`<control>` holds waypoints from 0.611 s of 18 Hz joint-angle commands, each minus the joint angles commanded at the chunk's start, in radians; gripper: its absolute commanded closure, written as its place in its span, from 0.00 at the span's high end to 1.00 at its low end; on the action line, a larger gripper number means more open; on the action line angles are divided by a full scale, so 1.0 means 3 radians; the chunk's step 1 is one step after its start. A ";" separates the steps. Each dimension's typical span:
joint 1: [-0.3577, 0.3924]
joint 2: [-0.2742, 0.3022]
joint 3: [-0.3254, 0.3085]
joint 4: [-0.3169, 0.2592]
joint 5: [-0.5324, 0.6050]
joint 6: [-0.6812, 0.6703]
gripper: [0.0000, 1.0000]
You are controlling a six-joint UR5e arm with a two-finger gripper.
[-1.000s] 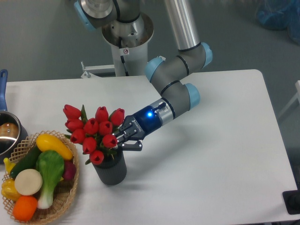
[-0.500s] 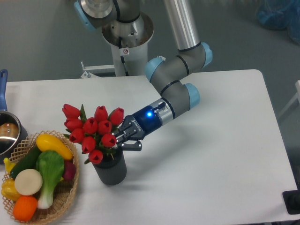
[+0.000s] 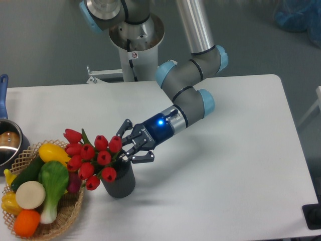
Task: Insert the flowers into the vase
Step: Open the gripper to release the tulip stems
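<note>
Tool (image 3: 129,144) spread apart, fingers clear of the flowers (image 3: 90,158), just right of the bunch. Red tulip heads leaning left over the wicker basket (image 3: 70,208), stems down in the vase (image 3: 119,182) on the white worktop (image 3: 225,170). Vase mouth and stems largely hidden behind blooms. Metal pot (image 3: 7,145) cut off at left edge.

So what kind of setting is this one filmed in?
Probably a robotics lab: a robot arm on a pedestal behind a plain white table, with toy vegetables in a basket as props.
</note>
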State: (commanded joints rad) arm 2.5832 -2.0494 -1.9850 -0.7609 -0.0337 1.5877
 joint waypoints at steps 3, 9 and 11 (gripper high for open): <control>0.0005 0.0000 0.0000 0.0000 0.0000 0.0015 0.36; 0.0158 0.0122 0.0036 0.0000 0.0015 0.0026 1.00; 0.0250 0.0230 0.0041 -0.0005 0.0137 0.0021 1.00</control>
State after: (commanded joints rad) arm 2.6582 -1.9805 -1.9727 -0.7624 0.0074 1.5938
